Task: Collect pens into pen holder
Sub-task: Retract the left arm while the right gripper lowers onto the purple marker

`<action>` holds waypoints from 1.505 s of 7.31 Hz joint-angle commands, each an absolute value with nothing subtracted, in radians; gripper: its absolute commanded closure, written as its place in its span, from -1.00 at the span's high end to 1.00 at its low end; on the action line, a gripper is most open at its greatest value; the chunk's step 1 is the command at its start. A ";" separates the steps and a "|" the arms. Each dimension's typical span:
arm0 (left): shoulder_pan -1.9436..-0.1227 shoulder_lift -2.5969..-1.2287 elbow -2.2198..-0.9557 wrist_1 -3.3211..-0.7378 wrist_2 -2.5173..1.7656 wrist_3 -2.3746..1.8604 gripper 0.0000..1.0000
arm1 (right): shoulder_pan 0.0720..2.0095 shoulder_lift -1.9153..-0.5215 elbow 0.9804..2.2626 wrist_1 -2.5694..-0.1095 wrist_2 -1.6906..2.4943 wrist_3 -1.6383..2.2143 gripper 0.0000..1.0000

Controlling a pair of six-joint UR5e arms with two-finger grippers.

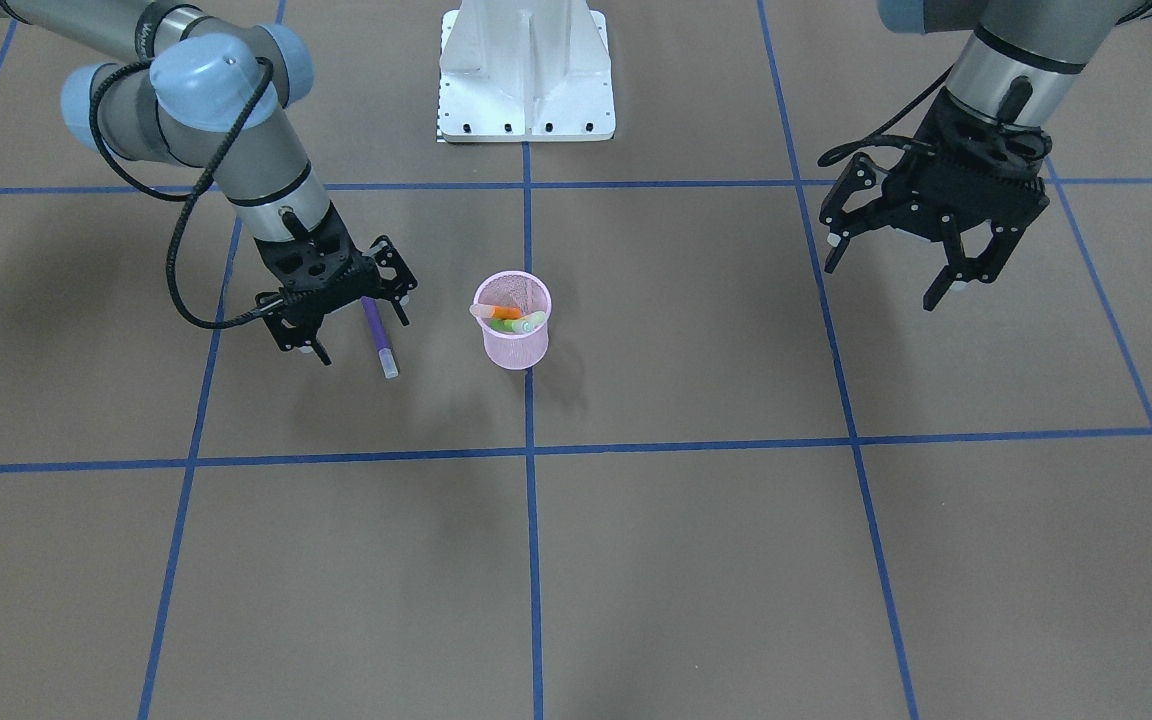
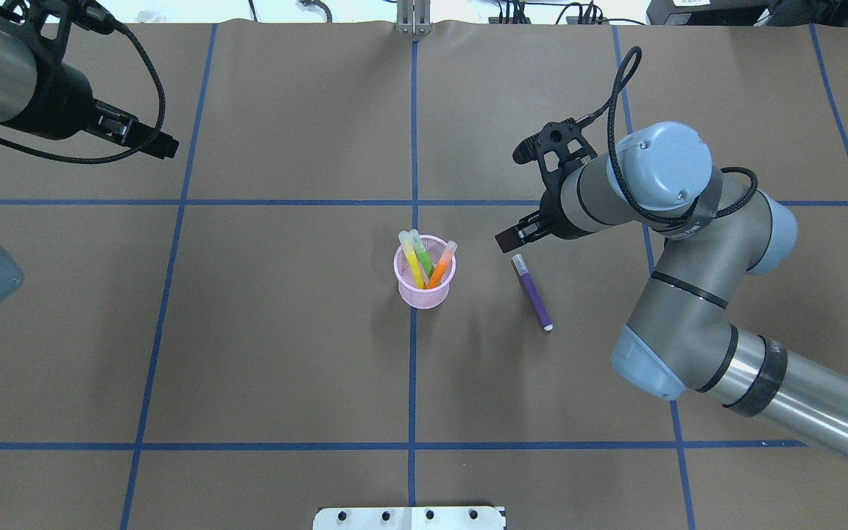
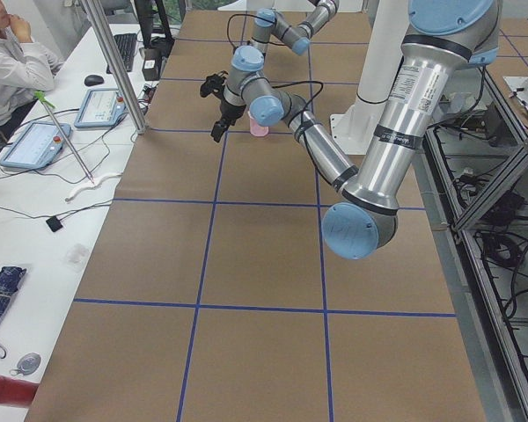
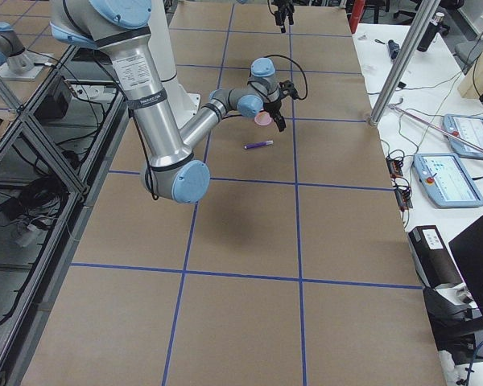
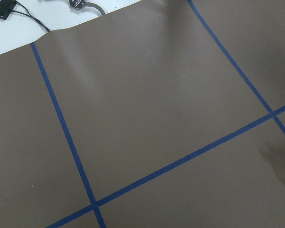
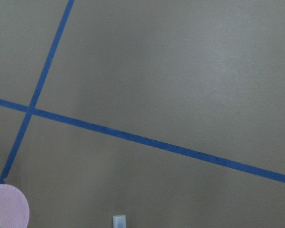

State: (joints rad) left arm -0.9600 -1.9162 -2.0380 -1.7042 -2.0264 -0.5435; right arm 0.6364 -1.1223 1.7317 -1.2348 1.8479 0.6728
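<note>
Purple pen [image 2: 532, 292] is the one not yet in the cup: you'll find it lying flat on the table [image 2: 284, 353], just beneath your right claw [image 1: 364, 340]. That claw's fingers are spread apart and grip nothing. It hangs over the pen's whitish-capped end, and the right-side view shows a gap between fingertips and pen, so they are not touching. In the right wrist view only the tip of that cap shows, at the bottom edge, with a sliver of pink rim in the bottom-left corner.

To the claw's inner side, toward the table's middle, stands the pen holder [image 2: 424, 297]. It is upright on a blue tape line [image 2: 413, 383], near the purple pen but apart from it. Inside it you have the yellow pen [image 2: 411, 259], the green pen [image 2: 422, 256] and the orange pen [image 2: 444, 261], all leaning with caps above the rim. Yellow and green sit together on the side away from the right claw, and orange is on the nearer side.

Your left claw [image 1: 886, 280] is well off beyond the holder from the right claw, raised above the brown paper. Its fingers are wide apart and hold nothing. Its wrist camera shows mostly paper and tape lines.
</note>
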 commanded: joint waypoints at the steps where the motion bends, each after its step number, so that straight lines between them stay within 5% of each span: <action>1: -0.957 -1.917 -2.043 -1.706 -2.025 -0.546 0.99 | 0.606 -1.124 1.668 -1.218 1.818 0.667 0.85; 5: -0.953 -1.919 -2.049 -1.706 -2.025 -0.546 0.99 | 0.560 -1.123 1.663 -1.276 1.799 0.787 0.23; 11: -0.951 -1.927 -2.049 -1.706 -2.023 -0.545 0.99 | 0.538 -1.115 1.643 -1.279 1.787 0.838 0.11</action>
